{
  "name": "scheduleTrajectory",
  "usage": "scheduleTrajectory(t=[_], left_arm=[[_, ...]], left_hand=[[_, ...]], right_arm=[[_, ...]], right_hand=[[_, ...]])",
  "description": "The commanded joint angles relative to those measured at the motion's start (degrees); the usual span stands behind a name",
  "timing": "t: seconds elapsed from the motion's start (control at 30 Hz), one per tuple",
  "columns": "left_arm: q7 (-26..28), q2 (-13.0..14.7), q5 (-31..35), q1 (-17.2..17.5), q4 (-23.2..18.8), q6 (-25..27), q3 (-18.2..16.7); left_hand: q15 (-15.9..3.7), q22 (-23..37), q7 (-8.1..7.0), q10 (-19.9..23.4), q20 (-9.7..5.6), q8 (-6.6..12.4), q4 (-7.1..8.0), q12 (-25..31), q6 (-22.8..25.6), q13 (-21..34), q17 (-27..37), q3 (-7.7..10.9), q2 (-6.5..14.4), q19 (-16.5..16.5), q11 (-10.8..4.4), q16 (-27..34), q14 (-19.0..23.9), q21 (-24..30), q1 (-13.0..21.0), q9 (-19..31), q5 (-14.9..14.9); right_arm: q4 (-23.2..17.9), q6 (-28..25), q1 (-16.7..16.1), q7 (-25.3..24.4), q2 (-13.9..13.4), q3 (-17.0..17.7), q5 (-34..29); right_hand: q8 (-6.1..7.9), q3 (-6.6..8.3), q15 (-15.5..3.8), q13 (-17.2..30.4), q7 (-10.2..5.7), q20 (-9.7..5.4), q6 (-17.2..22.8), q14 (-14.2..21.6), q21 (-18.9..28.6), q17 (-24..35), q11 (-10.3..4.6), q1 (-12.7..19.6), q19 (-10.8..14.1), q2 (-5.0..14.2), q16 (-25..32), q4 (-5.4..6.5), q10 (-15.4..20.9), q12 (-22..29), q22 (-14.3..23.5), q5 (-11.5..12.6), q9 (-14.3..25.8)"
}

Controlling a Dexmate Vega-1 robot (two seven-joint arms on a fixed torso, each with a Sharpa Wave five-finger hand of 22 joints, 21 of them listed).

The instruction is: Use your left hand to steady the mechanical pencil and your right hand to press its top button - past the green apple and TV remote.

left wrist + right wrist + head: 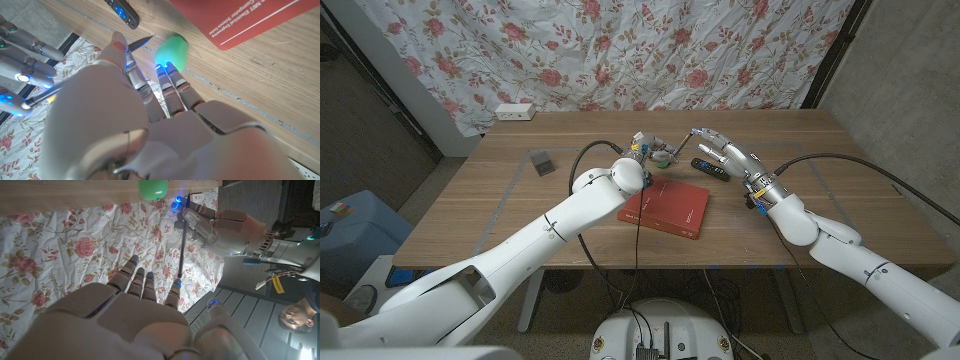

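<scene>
Head view: left hand (638,152) held the slim grey mechanical pencil (676,143) above the wooden desk (500,205), toward its far edge; the grip itself was small and hard to make out. The pencil's long axis ran between the hands, one end at the right hand (723,153), whose fingers were spread. Round green apple (662,157) was partly hidden behind the left hand. Black TV remote (711,168) lay beside a red book (666,208). Floral curtain (620,50) hung behind the desk.

Left wrist view: fingers pinched the pencil (75,75); apple (171,51) blurred, remote (123,12) cut off.

Right wrist view: pencil (182,247) gripped at one end by the left hand (220,230), its free end just off the right fingertips (176,287); contact unclear.
</scene>
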Motion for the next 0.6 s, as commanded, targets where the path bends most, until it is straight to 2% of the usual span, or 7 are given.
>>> scheduleTrajectory(t=[0.03,0.53,0.6], left_arm=[[-0.2,0.6,-0.1,0.1,-0.2,0.0,-0.2],[-1.2,1.5,-0.2,-0.4,-0.2,-0.1,-0.4],[-1.4,1.7,-0.1,-0.5,-0.1,-0.3,-0.3]], left_hand=[[-9.31,0.1,0.21,1.8,-4.77,0.02,0.18,0.3,0.2,0.1,0.2,-0.23,0.4,0.2,-1.38,-0.2,0.6,0.1,0.2,0.2,0.3],[-9.29,0.1,0.09,1.8,-4.7,0.0,0.2,0.2,0.1,0.1,0.2,-0.32,0.4,0.0,-1.4,-0.2,0.5,0.0,0.2,0.2,0.3],[-9.19,0.1,0.15,1.8,-5.2,0.01,0.24,0.2,0.1,0.1,0.2,-0.41,0.4,-0.6,-1.39,-0.2,0.5,-0.3,0.1,0.2,0.3]], right_arm=[[1.0,1.7,0.5,-1.0,1.0,0.4,1.2],[2.1,3.8,1.0,-2.1,2.5,1.1,2.2],[2.1,3.8,1.1,-1.7,2.7,1.3,2.8]], right_hand=[[0.26,0.09,0.09,0.1,0.02,0.13,0.5,0.6,0.2,0.2,0.2,-0.3,0.7,1.22,0.2,0.48,0.5,0.4,0.1,0.3,0.0],[0.29,0.2,0.0,0.1,0.02,0.17,1.1,1.3,0.4,0.1,0.13,0.0,1.3,1.06,0.3,0.43,1.9,0.7,0.1,0.3,0.0],[0.28,0.21,0.01,0.1,0.01,0.2,1.1,1.3,0.4,0.1,0.16,0.0,1.4,1.05,0.3,0.43,1.8,0.7,0.1,0.3,0.0]])
